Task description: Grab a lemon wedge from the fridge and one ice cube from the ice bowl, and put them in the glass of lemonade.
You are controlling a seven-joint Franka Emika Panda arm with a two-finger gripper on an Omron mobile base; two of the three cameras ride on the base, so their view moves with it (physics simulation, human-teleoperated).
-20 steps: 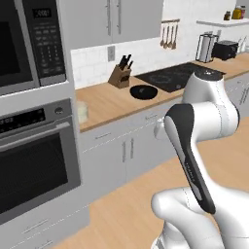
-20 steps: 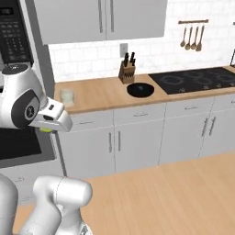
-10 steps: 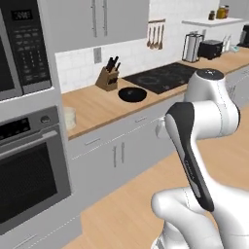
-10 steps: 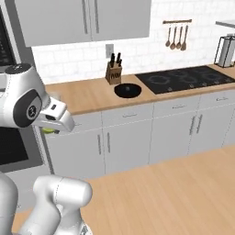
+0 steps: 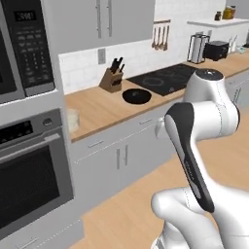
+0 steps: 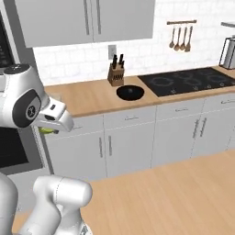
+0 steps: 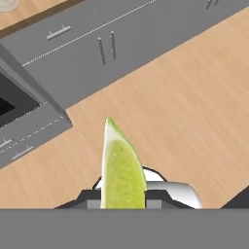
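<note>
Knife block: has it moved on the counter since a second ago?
No. The knife block still stands under the wall socket; only the camera moved.

The white arm with dark joints folds up from the lower right of the left base view; its two-finger gripper (image 7: 123, 198), at the hand view's bottom centre, is clamped on a yellow-green lemon wedge (image 7: 120, 170).
</note>
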